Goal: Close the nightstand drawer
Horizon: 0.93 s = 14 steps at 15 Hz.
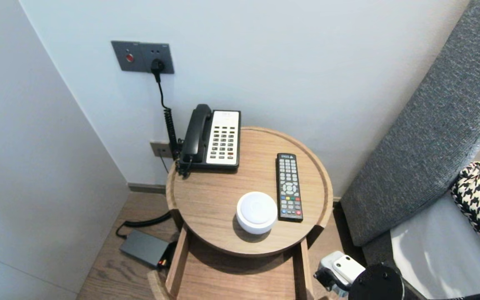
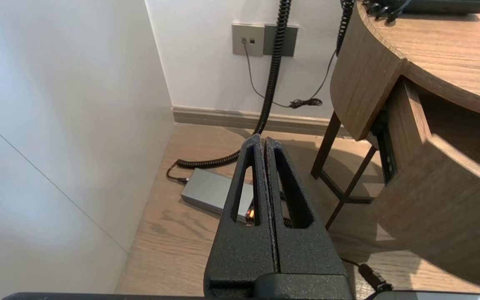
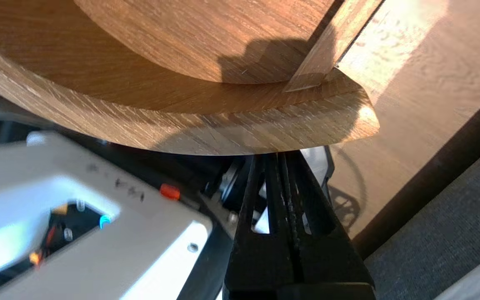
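The right gripper [image 3: 280, 160], black fingers clenched on nothing, sits just under the curved front of the pulled-out light-wood drawer [image 3: 206, 125], near that front's right end, in front of the round wooden side table [image 1: 211, 196]. The left gripper [image 2: 261, 139], also clenched empty, hangs parked off the table's left edge.
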Motion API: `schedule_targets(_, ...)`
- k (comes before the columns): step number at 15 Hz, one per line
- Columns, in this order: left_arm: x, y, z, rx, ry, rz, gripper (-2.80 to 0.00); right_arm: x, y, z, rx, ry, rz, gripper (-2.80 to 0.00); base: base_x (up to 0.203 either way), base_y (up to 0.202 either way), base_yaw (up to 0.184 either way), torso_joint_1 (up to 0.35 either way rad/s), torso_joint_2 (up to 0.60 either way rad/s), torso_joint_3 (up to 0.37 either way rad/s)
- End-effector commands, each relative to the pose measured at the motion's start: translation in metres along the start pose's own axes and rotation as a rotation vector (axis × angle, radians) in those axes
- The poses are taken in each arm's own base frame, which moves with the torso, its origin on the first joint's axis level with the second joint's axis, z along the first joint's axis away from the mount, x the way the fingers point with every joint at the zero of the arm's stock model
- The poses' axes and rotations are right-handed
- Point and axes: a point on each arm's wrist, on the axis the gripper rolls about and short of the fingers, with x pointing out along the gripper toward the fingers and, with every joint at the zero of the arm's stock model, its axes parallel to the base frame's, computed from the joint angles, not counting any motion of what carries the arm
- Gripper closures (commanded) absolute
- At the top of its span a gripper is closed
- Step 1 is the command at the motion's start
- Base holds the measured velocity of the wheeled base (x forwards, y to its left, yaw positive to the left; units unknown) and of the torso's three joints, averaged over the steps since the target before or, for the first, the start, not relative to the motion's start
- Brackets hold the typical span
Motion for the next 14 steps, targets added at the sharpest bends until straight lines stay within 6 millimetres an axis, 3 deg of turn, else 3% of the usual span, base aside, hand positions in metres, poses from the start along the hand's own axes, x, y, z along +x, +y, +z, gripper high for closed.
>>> schedule_targets(1, 0.001, 0.000, -0.003, 0.000, 0.008, 0.001, 0.00, 0.004, -0.004, 0.009, 0.026, -0.014, -0.018, 0.00, 0.000, 0.000, 0.000, 0.000, 0.00, 0.000)
schedule_targets(8, 0.001, 0.000, -0.003, 0.000, 0.008, 0.001, 0.00, 0.017, -0.020, 0.050, 0.138, -0.085, -0.082, 0.00, 0.000, 0.000, 0.000, 0.000, 0.00, 0.000)
schedule_targets(14, 0.001, 0.000, -0.003, 0.000, 0.008, 0.001, 0.00, 0.030, -0.031, 0.073, 0.171, -0.113, -0.123, 0.00, 0.000, 0.000, 0.000, 0.000, 0.00, 0.000)
